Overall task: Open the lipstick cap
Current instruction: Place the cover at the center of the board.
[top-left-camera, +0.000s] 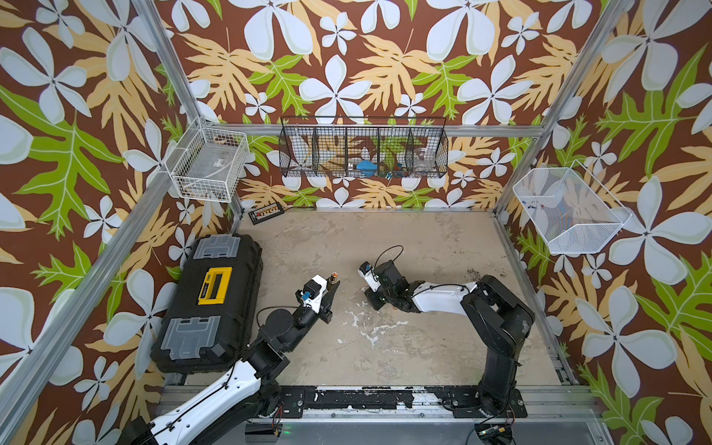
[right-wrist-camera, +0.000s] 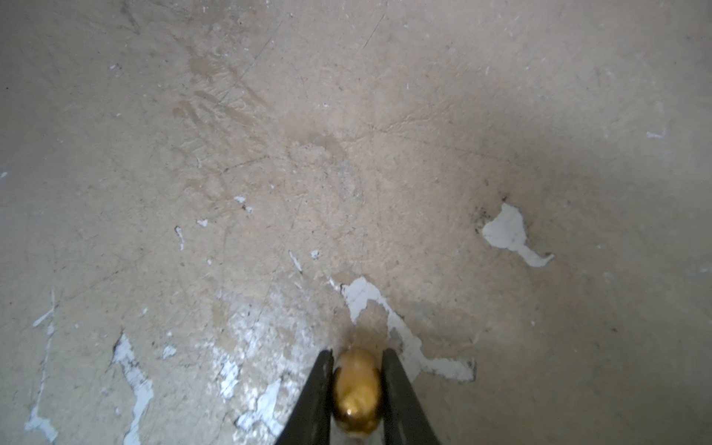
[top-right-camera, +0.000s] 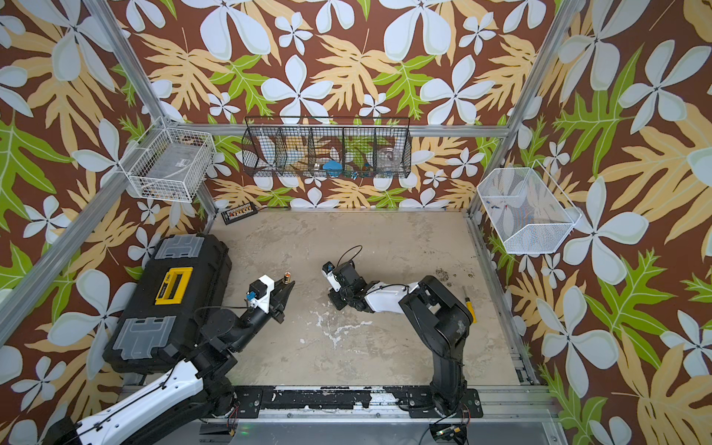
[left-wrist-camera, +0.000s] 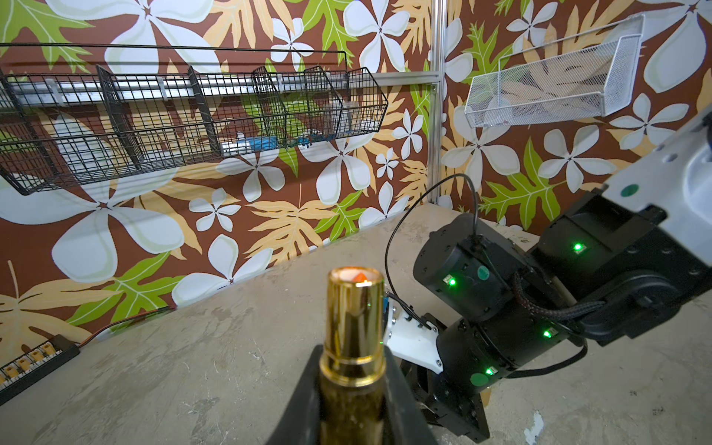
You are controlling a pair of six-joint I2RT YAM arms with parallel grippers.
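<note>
Gold metal lipstick tube (left-wrist-camera: 352, 339) pinched in left claw (top-left-camera: 334, 287), orange stick (left-wrist-camera: 360, 276) exposed. Right claw (right-wrist-camera: 357, 352) pinches rounded gold cap (right-wrist-camera: 356, 389) low near scuffed beige desk (right-wrist-camera: 346, 154), well apart from tube. Both likely light, stiff, slick: hold barrel sides, never the soft stick.

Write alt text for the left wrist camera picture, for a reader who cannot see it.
A gold lipstick tube, cap off and its orange tip showing, is clamped in the left gripper. Close beside it the right arm, dotted with green lights, hangs low over the beige table; a black wire basket hangs on the flowered wall behind.
</note>
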